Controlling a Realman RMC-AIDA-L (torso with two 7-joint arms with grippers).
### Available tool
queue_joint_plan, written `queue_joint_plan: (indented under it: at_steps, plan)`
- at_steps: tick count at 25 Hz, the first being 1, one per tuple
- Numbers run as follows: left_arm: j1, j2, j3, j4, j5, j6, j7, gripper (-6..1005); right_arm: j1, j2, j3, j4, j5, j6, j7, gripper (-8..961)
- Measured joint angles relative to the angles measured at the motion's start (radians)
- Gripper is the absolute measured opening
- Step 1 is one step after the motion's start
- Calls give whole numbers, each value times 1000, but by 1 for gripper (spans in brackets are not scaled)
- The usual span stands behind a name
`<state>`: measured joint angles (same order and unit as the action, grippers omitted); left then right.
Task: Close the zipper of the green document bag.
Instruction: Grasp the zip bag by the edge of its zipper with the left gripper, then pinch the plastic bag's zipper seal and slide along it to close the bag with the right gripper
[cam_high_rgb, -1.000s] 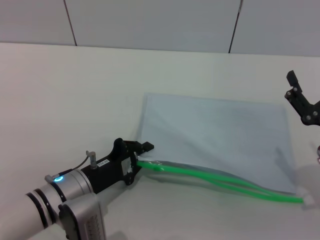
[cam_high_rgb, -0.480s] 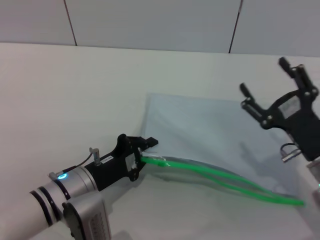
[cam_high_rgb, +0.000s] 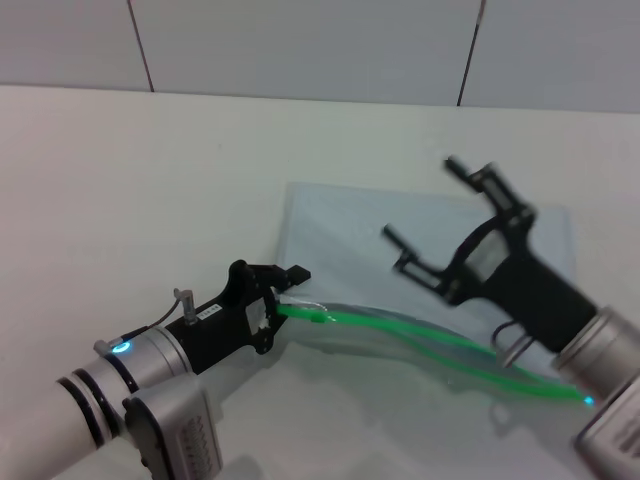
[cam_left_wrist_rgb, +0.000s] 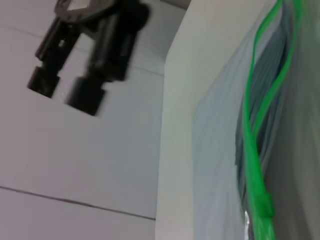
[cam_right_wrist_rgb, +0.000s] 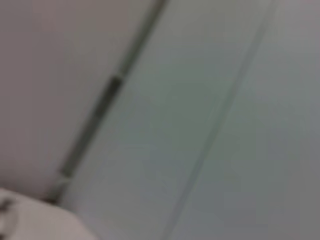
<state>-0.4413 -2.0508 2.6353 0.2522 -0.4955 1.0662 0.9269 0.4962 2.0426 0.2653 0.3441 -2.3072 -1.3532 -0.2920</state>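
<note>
The green document bag (cam_high_rgb: 340, 225) lies flat on the white table, a pale blue-grey translucent pouch. Its bright green zipper (cam_high_rgb: 400, 326) runs along the near edge, and its two strips stand apart over most of the length. My left gripper (cam_high_rgb: 277, 300) is shut on the bag's near left corner, at the zipper's end. My right gripper (cam_high_rgb: 420, 198) hovers open above the middle of the bag, touching nothing. In the left wrist view the zipper (cam_left_wrist_rgb: 254, 160) and bag (cam_left_wrist_rgb: 215, 150) run away from the camera, with the right gripper (cam_left_wrist_rgb: 62, 94) beyond. The right wrist view shows only blurred wall.
The white table (cam_high_rgb: 150, 180) stretches around the bag. A grey panelled wall (cam_high_rgb: 300, 45) rises behind the far edge.
My right arm has swung in from the right edge to over the middle of the bag, fingers still open. The left gripper has kept its hold with only a slight shift.
</note>
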Motion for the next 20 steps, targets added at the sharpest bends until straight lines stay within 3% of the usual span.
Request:
queue_joint_plan:
  at_steps: [9,20]
  plan:
    - [-1,1,0,2,-5,11,-72,56,47,4,-6,23,-289,156,52,863]
    - [-5,3,11,17,5,15,-76,58,57,12,5,65,-315,309,-112,849]
